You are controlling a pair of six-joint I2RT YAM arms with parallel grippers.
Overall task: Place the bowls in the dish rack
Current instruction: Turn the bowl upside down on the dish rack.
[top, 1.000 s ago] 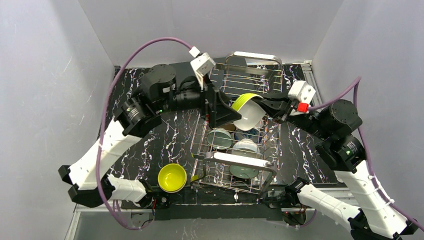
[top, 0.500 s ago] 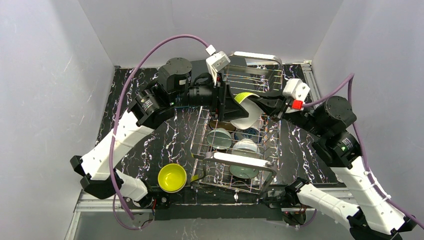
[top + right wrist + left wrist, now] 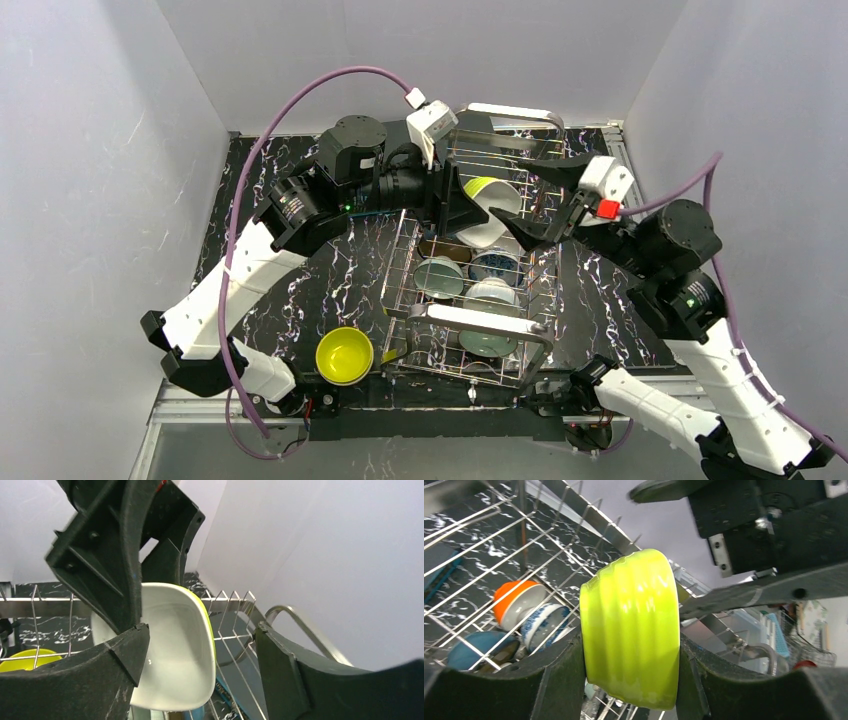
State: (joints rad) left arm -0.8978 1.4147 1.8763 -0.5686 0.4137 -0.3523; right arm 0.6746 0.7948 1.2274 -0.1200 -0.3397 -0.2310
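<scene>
Judged the job well past halfway but unfinished; found the large shiny steel wire dish rack on the black marbled bench already carrying a cluster of small bowls in its near half, among them a pale green bowl and a blue-patterned bowl; ventured no exact count, some lying half hidden under wires and the near handle; saw the lime squarish bowl, white inside, held in the air over the far half of the rack, tipped on its side, not yet resting on any tine; saw the left gripper pinching it across its walls; saw the right gripper spread wide just beside it, apparently gripping nothing; reckoned two things left: seating this bowl among the tines, then fetching the lime-yellow round bowl, upright on the bench just outside the rack's near left corner; learned of that stray bowl clearly from the overhead view, and partly from the right wrist view; learned from the left wrist view alone of the ribbed lime outside clamped between both fingers, and of an orange-sided white bowl down among the wires; learned from the right wrist view alone of the white hollow facing the right gripper, one finger well apart from the rim; could not tell about contact at the other.
</scene>
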